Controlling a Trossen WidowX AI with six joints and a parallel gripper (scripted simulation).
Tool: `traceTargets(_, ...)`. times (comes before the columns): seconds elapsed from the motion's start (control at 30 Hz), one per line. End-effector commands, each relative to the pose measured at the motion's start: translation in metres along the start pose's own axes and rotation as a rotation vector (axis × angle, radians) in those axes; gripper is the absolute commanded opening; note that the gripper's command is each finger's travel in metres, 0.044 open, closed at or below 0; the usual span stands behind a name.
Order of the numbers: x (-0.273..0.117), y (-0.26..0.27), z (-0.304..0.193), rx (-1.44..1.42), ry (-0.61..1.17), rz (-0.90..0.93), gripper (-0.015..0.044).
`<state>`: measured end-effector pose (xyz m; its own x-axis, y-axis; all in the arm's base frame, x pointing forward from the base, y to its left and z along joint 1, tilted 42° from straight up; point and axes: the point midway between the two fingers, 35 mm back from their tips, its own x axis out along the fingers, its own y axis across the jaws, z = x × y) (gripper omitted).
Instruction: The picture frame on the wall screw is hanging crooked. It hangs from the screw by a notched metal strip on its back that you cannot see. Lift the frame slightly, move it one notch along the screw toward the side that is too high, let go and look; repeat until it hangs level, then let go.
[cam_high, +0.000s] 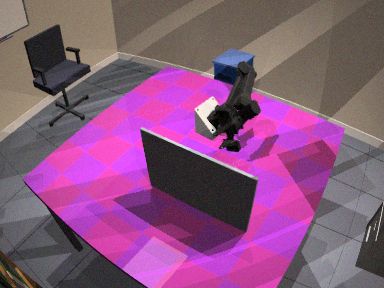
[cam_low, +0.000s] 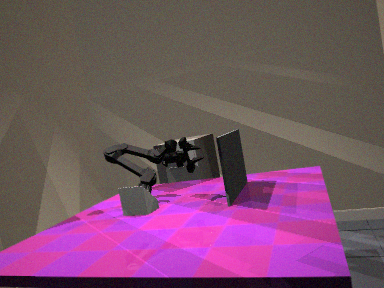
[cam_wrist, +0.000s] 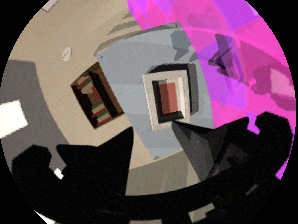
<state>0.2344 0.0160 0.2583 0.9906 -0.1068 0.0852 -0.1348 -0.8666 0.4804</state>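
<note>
The picture frame (cam_wrist: 149, 97) has a pale border, a dark inner band and a reddish picture. It hangs on the front of the blue-grey wall panel (cam_wrist: 127, 75) (cam_high: 200, 180) (cam_low: 233, 167), and its sides are not parallel to the panel's edges in the wrist view. The top view shows only the panel's dark back. My gripper (cam_wrist: 152, 127) (cam_low: 201, 154) is open with nothing between its fingers. It points at the panel with a gap left in the exterior view. One fingertip overlaps the frame's lower corner in the wrist view. The screw and notched strip are hidden.
A pale box with a sloping top (cam_high: 205, 116) (cam_low: 135, 201) stands on the checkered table (cam_high: 75, 165) (cam_low: 200, 250) beside the arm. A blue box (cam_high: 232, 60), an office chair (cam_high: 60, 75) and a dark cabinet (cam_high: 372, 245) stand off the table.
</note>
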Motion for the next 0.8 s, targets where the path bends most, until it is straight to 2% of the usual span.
traceTargets(0.0,0.016,-0.011,0.005,-0.056,0.003,-0.019,0.026)
traceTargets(0.57,0.015,-0.011,0.005,-0.056,0.003,-0.019,0.026)
traceTargets(0.77,0.037,-0.011,0.0,-0.056,0.005,-0.019,0.026)
